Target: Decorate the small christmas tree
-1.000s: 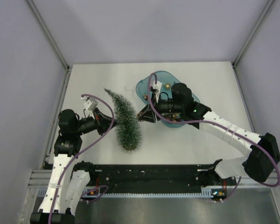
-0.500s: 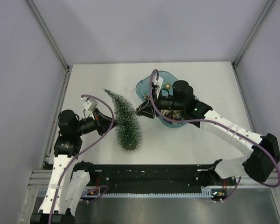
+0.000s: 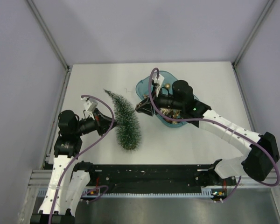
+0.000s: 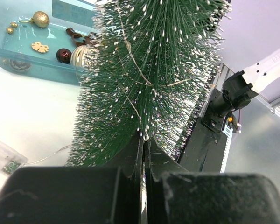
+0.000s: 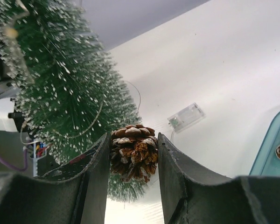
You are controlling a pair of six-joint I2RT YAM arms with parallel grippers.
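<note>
Decoration at an early stage, by judgement. Left of centre on the white desk (image 3: 210, 84), the small christmas tree (image 3: 125, 122); upright, leaning or lying flat, not clear from above. Already draped through the bristles, a thin wire (image 4: 138, 63) of a light string, with a clear plastic battery box (image 5: 185, 117) on the desk near the tree. No hung ornament visible on the tree in any view.

At the lower bristles, the left gripper (image 4: 143, 140), clenched fully and apparently pinching a thin tuft to steady the tree. Near the tree's right flank, the right gripper (image 5: 133, 140), clamped on a pine cone (image 5: 133, 158); contact between cone and bristles not determinable.

Left to do, by judgement: seating the pine cone among the bristles, then placing the pieces in the teal tray (image 3: 144, 86) just right of the tree, among them a gold ball (image 4: 40, 19), a dark red ball (image 4: 63, 55) and a flat gold leaf (image 4: 39, 46).

Materials:
- **Tree:** slim cone of stiff dark green bottle-brush bristles, tips flecked white like frost.
- **Pine cone:** roundish, rough, woody brown scales edged in white.
- **Tray:** smooth translucent plastic, rounded rim.
- **Balls:** glossy.
- **Gripper fingers:** matte black, finely grained.
</note>
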